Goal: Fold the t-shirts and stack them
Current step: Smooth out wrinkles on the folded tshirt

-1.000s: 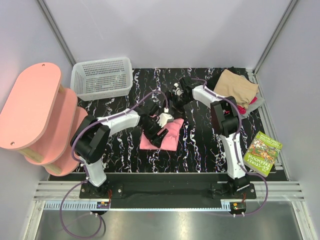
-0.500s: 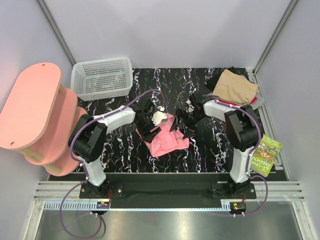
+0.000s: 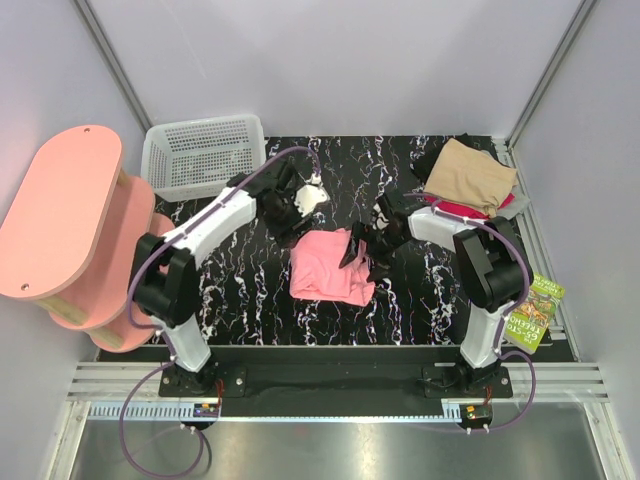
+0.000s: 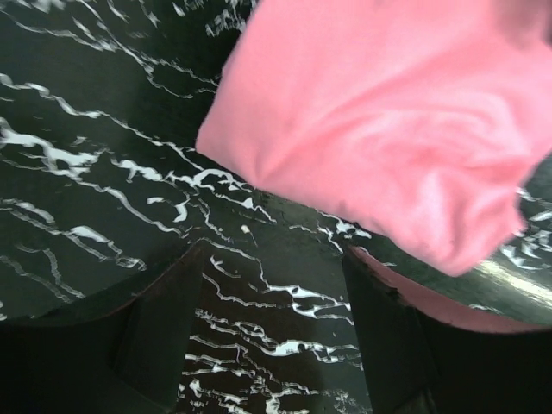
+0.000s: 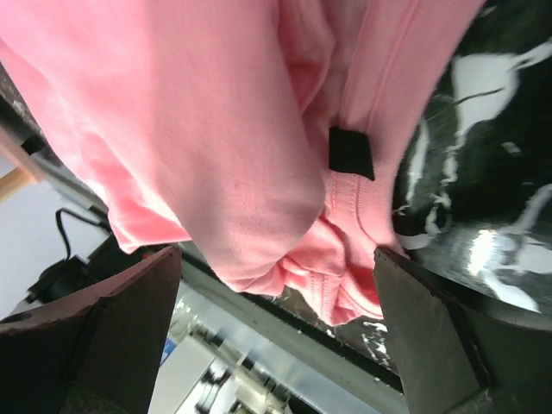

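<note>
Pink cloth is bunching between the fingers of the right claw (image 5: 278, 259), whose jaws are standing wide apart around it without pinching, so this claw is gripping nothing. In the right wrist view the neck seam with its small black tag (image 5: 351, 153) is lying just inside that gap. The left claw (image 4: 274, 259) is likewise gaping with nothing in it, hanging over the black marbled surface (image 3: 230, 300) on the far left side of the pink t-shirt (image 3: 325, 268), apart from it. The shirt is sitting in the middle of the surface as a rumpled, roughly folded pad, with loose folds puffing up at its right edge. I am judging it to be light, limp and quick to slump, so a pinch in the middle is likely to lift one layer only. Taking hold at two corners, or along a doubled edge through every layer, is looking safer for carrying it. The stack of folded t-shirts (image 3: 468, 172), a tan one on top, is lying at the far right, well apart from the pink one, and the right arm is reaching across between them. A white basket (image 3: 160, 170) is standing at the far left, a pink stool (image 3: 60, 210) is sitting off the left edge, and a green book (image 3: 527, 305) is resting at the near right. None of these is appearing to stand in the way.
</note>
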Motion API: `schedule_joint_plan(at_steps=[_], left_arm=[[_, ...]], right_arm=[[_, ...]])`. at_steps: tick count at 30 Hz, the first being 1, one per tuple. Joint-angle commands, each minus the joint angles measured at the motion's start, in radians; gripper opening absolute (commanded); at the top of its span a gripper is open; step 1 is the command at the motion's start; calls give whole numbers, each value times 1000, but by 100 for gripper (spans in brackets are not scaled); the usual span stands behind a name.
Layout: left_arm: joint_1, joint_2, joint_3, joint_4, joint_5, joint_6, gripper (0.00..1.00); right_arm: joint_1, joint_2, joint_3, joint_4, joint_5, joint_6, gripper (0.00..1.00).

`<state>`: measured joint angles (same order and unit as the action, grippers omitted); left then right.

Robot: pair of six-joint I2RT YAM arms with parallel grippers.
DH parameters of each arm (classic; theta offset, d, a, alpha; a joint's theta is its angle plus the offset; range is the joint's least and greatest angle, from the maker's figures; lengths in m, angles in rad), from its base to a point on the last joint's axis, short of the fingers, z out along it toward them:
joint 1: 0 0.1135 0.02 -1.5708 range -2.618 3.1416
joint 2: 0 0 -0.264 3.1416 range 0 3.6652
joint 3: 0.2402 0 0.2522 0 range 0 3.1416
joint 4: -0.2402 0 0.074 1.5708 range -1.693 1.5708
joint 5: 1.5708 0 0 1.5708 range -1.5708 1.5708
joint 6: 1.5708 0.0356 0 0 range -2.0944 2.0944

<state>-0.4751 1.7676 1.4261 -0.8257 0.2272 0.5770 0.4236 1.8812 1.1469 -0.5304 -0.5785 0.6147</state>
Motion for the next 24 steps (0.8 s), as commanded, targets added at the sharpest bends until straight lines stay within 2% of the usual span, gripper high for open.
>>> schedule_joint_plan(at_steps=[1, 6, 11, 24], left_arm=[[-19, -143, 99, -82, 95, -48, 72], [-49, -73, 88, -79, 115, -115, 71], [-51, 3, 17, -44, 170, -175, 69], [-72, 9, -173, 71, 178, -235, 67]], right_arm=[[-32, -86, 74, -62, 118, -61, 100], [-95, -126, 74, -79, 150, -76, 100], [-140, -70, 33, -19, 129, -75, 100], [-146, 104, -13, 262, -101, 36, 100]])
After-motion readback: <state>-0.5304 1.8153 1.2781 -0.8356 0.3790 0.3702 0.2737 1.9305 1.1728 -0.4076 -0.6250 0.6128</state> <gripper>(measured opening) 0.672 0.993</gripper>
